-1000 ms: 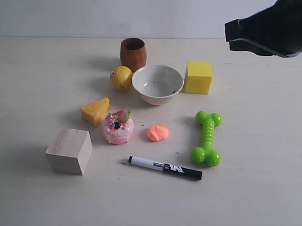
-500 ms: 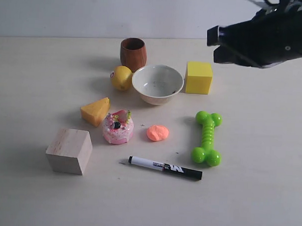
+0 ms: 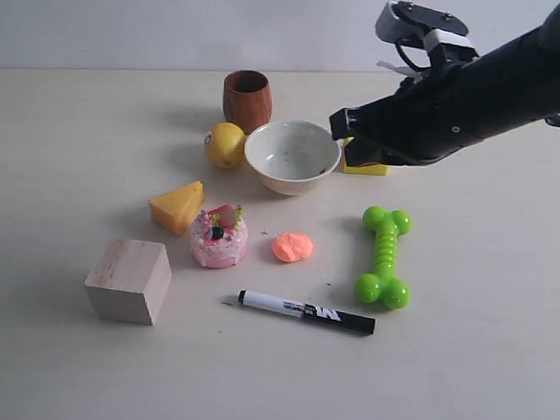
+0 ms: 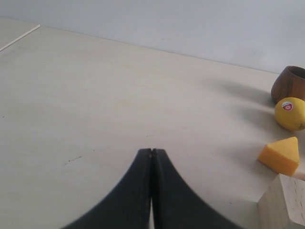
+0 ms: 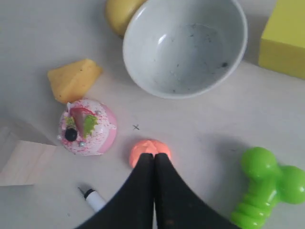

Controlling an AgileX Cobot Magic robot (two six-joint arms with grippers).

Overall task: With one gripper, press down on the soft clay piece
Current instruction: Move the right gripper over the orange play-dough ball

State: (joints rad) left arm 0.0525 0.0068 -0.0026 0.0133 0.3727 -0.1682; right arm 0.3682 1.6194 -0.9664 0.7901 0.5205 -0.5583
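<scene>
The soft clay piece [image 3: 292, 247] is a small salmon-orange lump on the table between the pink cake toy [image 3: 218, 237] and the green bone toy [image 3: 385, 257]. My right gripper [image 3: 343, 138] is shut and empty, high above the table near the white bowl [image 3: 293, 156], well clear of the clay. In the right wrist view its shut tips [image 5: 154, 155] line up over the clay [image 5: 145, 149], partly hiding it. My left gripper [image 4: 151, 151] is shut and empty over bare table, off the exterior view.
A wooden cup [image 3: 247, 99], a yellow fruit [image 3: 225, 143], a yellow block [image 3: 367, 165] behind my arm, a cheese wedge [image 3: 177, 205], a wooden cube [image 3: 128, 280] and a black marker [image 3: 305, 312] lie around the clay.
My right arm has swung in from the upper right corner, leftward and lower, now covering most of the yellow block. The objects have not moved.
</scene>
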